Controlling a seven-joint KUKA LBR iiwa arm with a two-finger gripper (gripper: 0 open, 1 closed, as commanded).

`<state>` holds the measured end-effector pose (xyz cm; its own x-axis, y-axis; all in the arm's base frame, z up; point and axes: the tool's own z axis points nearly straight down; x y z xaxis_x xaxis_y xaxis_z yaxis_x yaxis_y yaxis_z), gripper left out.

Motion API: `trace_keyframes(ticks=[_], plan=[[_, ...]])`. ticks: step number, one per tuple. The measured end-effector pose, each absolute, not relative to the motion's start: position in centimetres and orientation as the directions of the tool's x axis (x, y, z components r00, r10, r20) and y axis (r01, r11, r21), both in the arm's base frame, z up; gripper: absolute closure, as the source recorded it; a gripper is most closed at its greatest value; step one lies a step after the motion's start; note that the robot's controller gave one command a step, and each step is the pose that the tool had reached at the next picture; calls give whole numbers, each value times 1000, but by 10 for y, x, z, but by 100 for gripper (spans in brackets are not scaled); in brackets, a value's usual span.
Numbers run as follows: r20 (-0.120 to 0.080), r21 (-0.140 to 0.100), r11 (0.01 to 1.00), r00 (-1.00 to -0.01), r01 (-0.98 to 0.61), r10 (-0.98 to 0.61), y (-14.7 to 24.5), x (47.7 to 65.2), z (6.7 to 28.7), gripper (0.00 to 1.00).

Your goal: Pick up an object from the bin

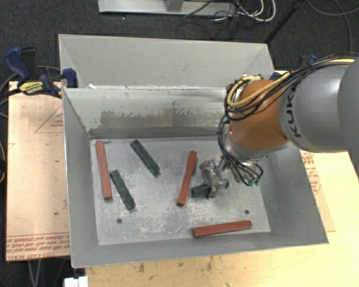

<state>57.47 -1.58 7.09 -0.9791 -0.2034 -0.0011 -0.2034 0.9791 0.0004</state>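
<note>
Green block (198, 191), just beside red bar (187, 178), is partly covered by claw (212, 185); claw's opening can't be told.

arm (323, 106): grey, black lettering | wrist cover (257, 121): orange | cables (249, 98): yellow, black

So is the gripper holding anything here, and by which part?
Cannot tell. The gripper sits at the right-hand end of a short dark green bar, but a firm hold is not visible.
</note>
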Motion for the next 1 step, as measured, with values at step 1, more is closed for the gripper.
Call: trace_keyframes(ticks=[1], plan=[[-12, -4, 969, -969, -246, -246, -45, 587, 208, 100]])
